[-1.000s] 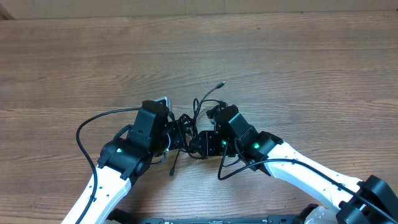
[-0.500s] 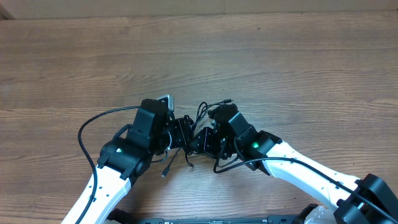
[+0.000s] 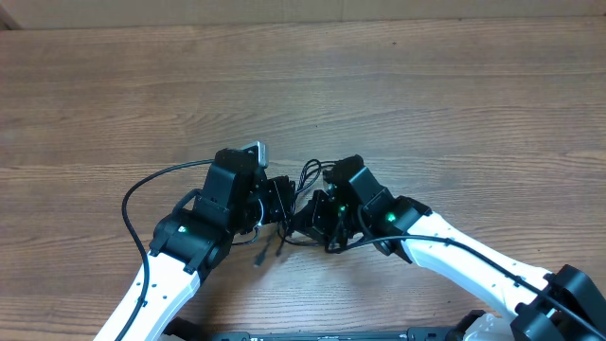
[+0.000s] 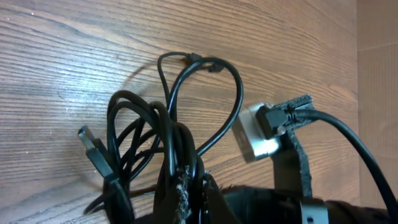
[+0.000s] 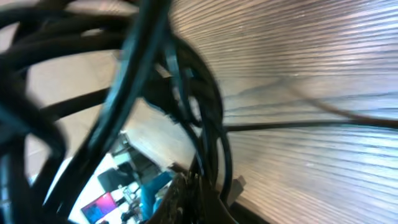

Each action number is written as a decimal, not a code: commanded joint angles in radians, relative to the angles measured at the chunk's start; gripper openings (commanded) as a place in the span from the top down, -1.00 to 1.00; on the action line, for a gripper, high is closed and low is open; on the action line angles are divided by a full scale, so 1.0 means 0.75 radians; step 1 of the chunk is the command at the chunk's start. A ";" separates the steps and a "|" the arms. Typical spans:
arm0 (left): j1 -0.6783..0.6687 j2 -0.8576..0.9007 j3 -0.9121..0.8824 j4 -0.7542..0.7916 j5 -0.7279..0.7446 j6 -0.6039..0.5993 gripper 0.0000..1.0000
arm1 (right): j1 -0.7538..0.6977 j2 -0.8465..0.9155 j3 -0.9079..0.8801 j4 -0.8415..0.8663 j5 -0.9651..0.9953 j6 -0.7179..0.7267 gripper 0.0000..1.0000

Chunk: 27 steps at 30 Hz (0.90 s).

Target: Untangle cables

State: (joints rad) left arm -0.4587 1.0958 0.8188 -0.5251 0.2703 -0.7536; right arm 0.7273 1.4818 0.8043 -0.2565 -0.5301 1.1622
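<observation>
The cables (image 3: 305,180) are a knot of thin black cords bunched between my two grippers at the table's middle front. My left gripper (image 3: 284,201) is shut on the knot from the left. In the left wrist view the cables (image 4: 165,127) loop up out of its fingertips (image 4: 189,180), and a flat plug (image 4: 93,148) hangs to the left. My right gripper (image 3: 315,216) faces it a short way off, shut on the same knot. In the right wrist view the cables (image 5: 155,74) are blurred and fill the view above the right gripper (image 5: 196,182). Two loose ends hang in front.
The wooden table (image 3: 426,104) spreads out behind and to both sides. My left arm's thick wire (image 3: 133,204) arcs out to the left, and my right arm's wire (image 3: 365,248) curls under its wrist. The right arm's silver wrist camera (image 4: 256,132) sits close to the loops.
My right gripper has closed on the knot. The cable end that reached out to the upper right has been drawn in toward the bundle. My left gripper stays shut.
</observation>
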 commanded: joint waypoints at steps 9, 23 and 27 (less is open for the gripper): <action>-0.007 -0.025 0.032 -0.007 -0.025 -0.012 0.92 | -0.181 0.006 -0.009 -0.362 0.243 -0.233 0.92; -0.008 -0.025 0.032 -0.037 0.001 0.313 0.92 | -0.376 0.004 -0.006 -0.343 -0.060 -0.698 0.42; -0.008 -0.025 0.032 -0.017 0.053 0.316 0.91 | -0.393 0.004 -0.006 -0.251 -0.256 -0.749 0.29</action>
State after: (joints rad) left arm -0.4633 1.0954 0.8181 -0.5510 0.2684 -0.5648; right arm 0.4377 1.4826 0.7982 -0.4706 -0.5552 0.6998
